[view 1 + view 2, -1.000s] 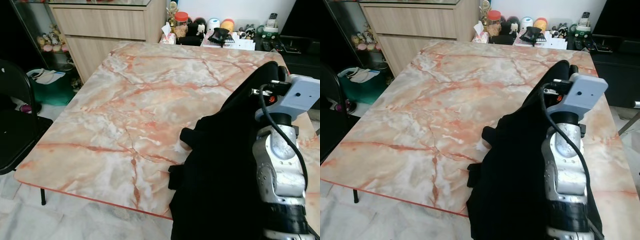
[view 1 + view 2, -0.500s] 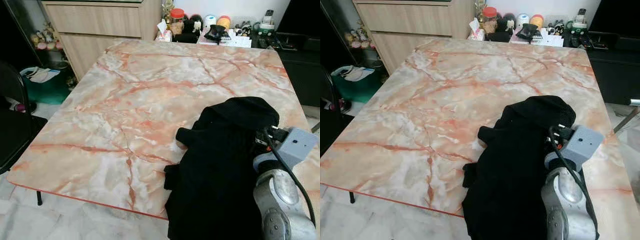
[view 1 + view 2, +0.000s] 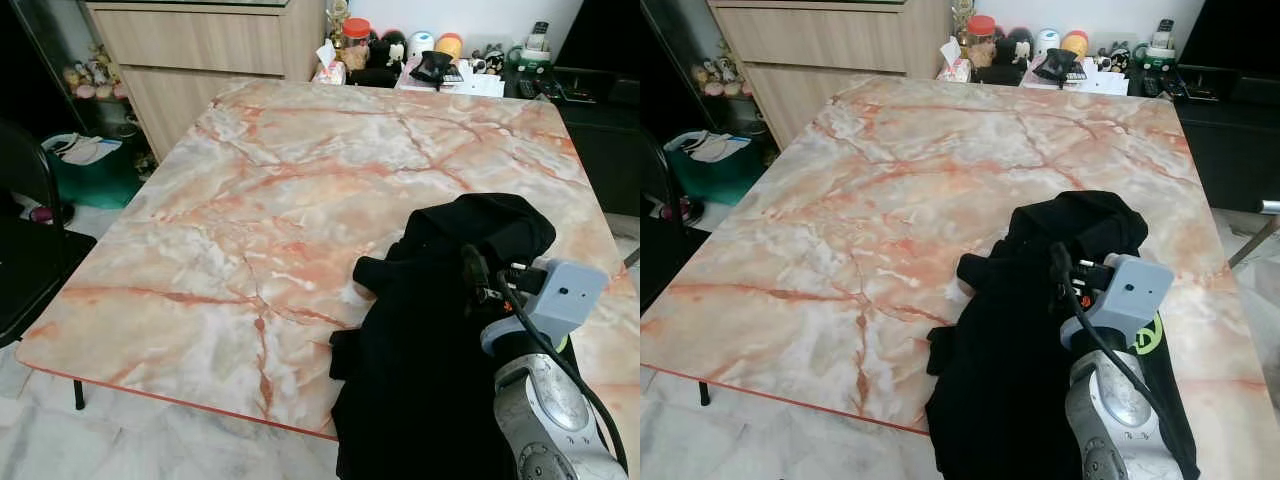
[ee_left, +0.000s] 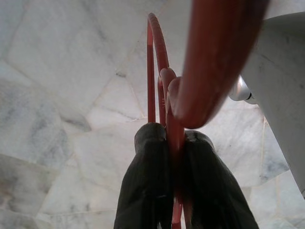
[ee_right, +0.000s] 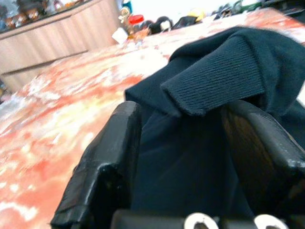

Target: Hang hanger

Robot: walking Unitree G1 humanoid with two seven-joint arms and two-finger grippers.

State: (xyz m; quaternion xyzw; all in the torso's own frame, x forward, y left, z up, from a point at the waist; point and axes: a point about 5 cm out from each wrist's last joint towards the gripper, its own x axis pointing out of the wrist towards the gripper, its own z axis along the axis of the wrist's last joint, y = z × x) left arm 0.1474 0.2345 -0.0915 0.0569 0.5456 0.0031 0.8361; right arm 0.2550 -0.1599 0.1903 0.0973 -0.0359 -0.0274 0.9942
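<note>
- Room: a home interior with a marble-patterned bench [image 3: 250, 200]. A wooden cabinet [image 3: 210, 45] stands beyond its far edge at 11 o'clock, small clutter [image 3: 420, 60] lines the far side at 12 o'clock, and a black chair [image 3: 30, 250] sits at 9 o'clock.
- A black garment [image 3: 440, 330] lies bunched on the bench at the 4 o'clock corner, its lower part draped over the near edge. Judgement: it is laid out there so it can be picked up and fitted to the hanger.
- Right tool [image 5: 181, 157]: over the garment, with the fingers [image 5: 105, 162] spread and fabric, including a ribbed cuff, lying between them. The fabric is not yet pinched.
- Left tool [image 4: 174, 186]: held low over the pale floor tiles [image 4: 57, 95], fingers pressed together and pinching the red hanger [image 4: 164, 95].
- Judgement: the hanger is parked at the robot's side, clear of the bench, while the right arm deals with the garment.
- Hanger orientation: the gripped wire runs along the fingers' own axis and points away from the wrist toward the floor; a thicker red section crosses close to the lens. The full long axis cannot be determined.
</note>
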